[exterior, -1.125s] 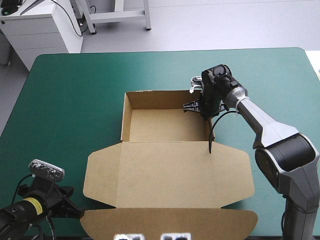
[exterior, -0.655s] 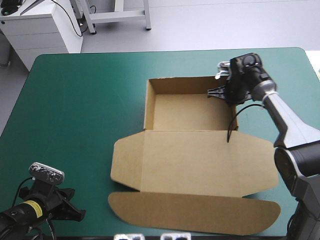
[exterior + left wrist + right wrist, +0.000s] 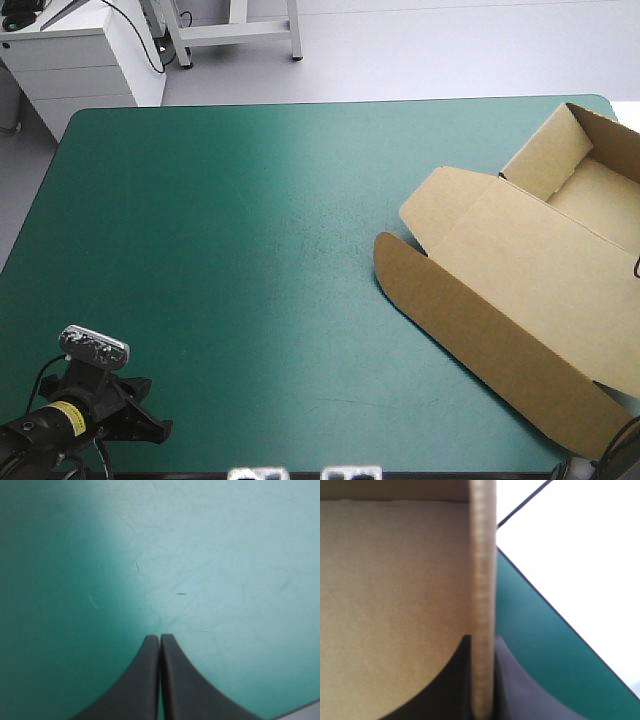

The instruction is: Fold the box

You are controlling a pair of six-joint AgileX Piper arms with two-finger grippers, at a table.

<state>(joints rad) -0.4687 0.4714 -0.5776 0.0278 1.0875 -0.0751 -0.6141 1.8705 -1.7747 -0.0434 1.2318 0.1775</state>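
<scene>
The right gripper (image 3: 482, 641), clamped on a wall of the brown cardboard box (image 3: 530, 270), may pull it off the right edge of the teal-green table (image 3: 250, 250); the left gripper (image 3: 160, 638) sits closed.

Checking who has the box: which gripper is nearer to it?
Right. The right gripper is shut on a wall of the box; the left gripper is shut over the teal-green cover, far from it.
</scene>
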